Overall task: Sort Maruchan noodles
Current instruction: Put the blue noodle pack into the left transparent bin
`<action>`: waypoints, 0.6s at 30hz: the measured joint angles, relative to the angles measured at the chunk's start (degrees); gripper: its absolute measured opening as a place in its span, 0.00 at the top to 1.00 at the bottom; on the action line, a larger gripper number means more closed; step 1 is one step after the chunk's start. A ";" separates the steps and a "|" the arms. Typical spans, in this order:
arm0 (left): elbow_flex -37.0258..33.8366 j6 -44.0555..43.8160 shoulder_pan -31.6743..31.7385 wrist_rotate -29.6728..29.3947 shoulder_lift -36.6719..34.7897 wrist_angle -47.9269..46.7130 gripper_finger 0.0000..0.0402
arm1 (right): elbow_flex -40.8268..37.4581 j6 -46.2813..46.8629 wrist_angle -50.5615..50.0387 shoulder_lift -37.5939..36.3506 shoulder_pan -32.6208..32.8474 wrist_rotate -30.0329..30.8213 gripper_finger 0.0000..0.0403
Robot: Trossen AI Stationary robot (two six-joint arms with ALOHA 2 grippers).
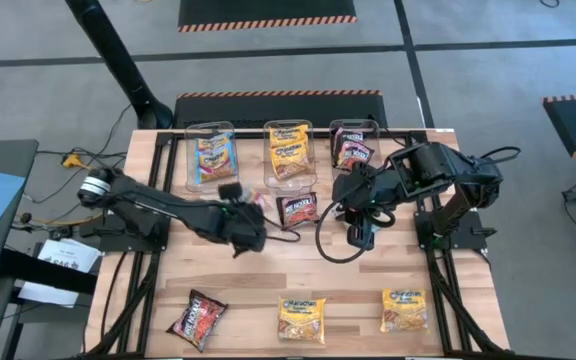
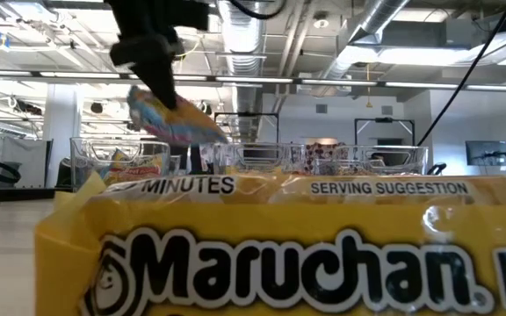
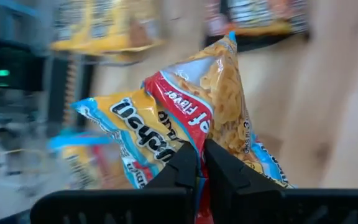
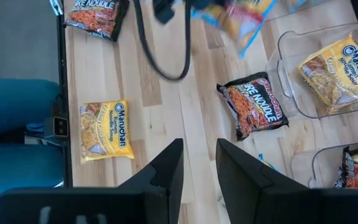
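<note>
left gripper has its jaws pinched on a light blue-pink packet, held up off the table near the bins; right gripper hangs mid-table with jaws apart, black-red packet lying just beside it

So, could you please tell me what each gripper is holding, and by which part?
The left gripper pinches a light blue and yellow plastic ramen packet by a fold in the middle of its face, lifted; the right gripper is open, holding nothing.
</note>
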 joint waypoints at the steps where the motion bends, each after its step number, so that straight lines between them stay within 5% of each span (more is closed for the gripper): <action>1: 0.00 0.06 0.30 -1.04 -1.11 -1.51 1.00 | 0.00 0.00 0.01 0.00 0.00 0.02 0.71; 10: 0.07 8.71 8.35 -12.26 -8.89 -14.57 0.99 | 0.00 -0.22 0.01 0.00 0.02 0.02 0.71; 18: 0.09 22.00 18.48 -11.96 -11.38 -15.26 0.99 | 0.00 -0.46 0.01 0.00 0.02 0.02 0.71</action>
